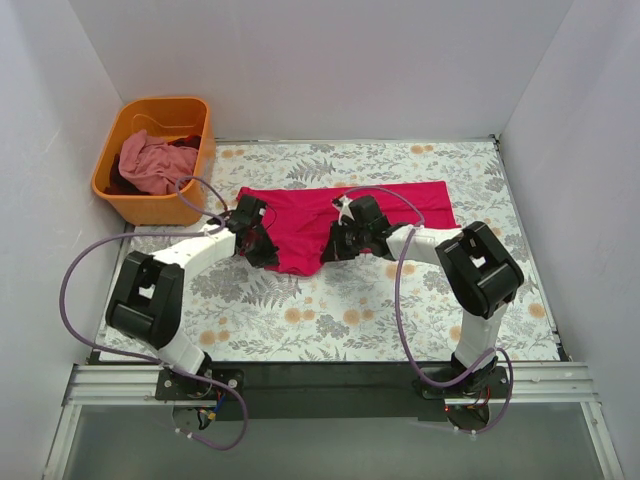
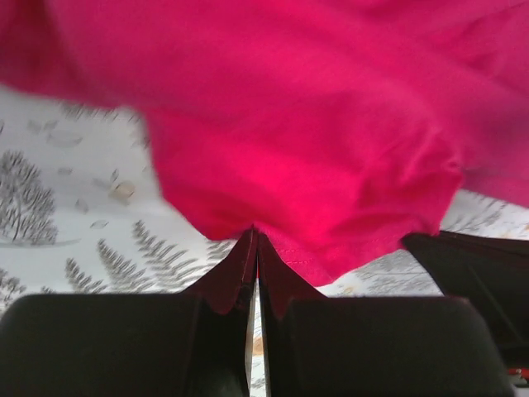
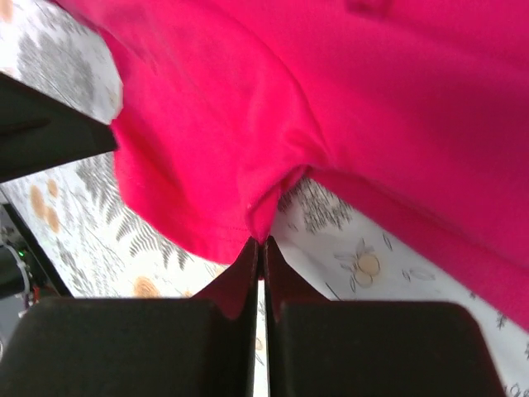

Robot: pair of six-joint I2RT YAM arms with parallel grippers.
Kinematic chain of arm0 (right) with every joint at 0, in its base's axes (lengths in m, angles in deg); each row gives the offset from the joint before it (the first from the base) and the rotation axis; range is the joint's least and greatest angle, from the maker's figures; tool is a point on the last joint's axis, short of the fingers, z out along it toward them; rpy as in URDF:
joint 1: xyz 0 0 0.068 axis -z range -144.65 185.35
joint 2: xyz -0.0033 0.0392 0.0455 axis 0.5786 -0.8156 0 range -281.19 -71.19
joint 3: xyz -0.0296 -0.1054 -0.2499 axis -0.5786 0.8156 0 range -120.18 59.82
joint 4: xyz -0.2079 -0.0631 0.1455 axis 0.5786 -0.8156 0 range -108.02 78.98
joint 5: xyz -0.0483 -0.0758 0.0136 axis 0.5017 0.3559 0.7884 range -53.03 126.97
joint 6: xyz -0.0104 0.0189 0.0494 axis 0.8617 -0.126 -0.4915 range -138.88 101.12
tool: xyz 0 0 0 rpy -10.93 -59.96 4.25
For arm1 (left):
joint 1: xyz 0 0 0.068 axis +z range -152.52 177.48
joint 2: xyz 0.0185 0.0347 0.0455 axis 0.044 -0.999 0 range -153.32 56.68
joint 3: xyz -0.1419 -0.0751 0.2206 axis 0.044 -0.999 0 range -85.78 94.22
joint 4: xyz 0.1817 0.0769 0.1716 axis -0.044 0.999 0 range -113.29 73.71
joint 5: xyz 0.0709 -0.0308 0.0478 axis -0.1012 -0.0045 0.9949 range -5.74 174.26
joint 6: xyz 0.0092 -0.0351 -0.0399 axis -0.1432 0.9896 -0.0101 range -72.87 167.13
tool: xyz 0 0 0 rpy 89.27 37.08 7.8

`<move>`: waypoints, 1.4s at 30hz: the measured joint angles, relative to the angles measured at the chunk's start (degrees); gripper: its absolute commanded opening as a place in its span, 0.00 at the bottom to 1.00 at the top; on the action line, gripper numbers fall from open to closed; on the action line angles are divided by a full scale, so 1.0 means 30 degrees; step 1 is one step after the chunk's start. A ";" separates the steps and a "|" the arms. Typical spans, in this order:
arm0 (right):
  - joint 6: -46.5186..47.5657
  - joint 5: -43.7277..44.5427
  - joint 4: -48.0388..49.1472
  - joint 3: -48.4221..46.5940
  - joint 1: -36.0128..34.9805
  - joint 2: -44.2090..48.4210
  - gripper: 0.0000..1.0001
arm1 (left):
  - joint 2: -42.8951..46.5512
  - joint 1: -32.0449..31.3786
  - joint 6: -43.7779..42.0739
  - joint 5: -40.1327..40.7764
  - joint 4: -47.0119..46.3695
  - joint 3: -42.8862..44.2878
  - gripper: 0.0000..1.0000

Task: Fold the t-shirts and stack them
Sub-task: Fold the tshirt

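T-shirts: the crimson shirt (image 1: 350,215) is lying spread on the flowered tablecloth (image 1: 400,320), stretching away ahead of both pincers, with its near hem sagging toward them.
Left side: the left pincer (image 2: 254,236) is gripping that hem with its fingers pressed together. The cloth is meeting its tips and fanning out ahead and to its right.
Right side: the right pincer (image 3: 263,242) is likewise clamping a puckered bit of the hem, with fabric bunching at its tips and rising ahead.
Between them: the hem is drooping in a slack curve from one pincer to the other.
Waiting: the pale pink shirt (image 1: 150,165) is sitting crumpled in the orange basket (image 1: 112,190), well off to the far left of the left pincer.
Stage: probably the first fold, carrying the near hem forward over the shirt.
Risk, slipping: both bites look thin, right at the tips, so a quick lift could be pulling the hem free.
Risk, skew: the pincers are sitting close together and toward the shirt's left part, so the far right section may be dragging or folding crooked.
Risk, layers: the right pincer may be catching only one layer, leaving the layer beneath lying behind.
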 measured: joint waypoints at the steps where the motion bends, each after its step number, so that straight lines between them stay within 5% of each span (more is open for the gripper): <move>1: 0.0007 0.0058 -0.0182 -0.0423 0.0058 -0.0015 0.01 | -0.0313 0.0022 -0.0226 0.0102 0.0022 0.0619 0.00; 16: -0.0189 -0.0780 -0.1574 -0.8473 0.2747 -0.4677 0.01 | -0.7293 0.1545 -0.3789 0.2011 -0.0437 1.0309 0.00; 42: -0.1974 -0.1341 -0.1122 -0.8976 0.3701 -0.5909 0.04 | -1.0885 0.1654 -0.8699 0.2193 -0.3657 1.4819 0.00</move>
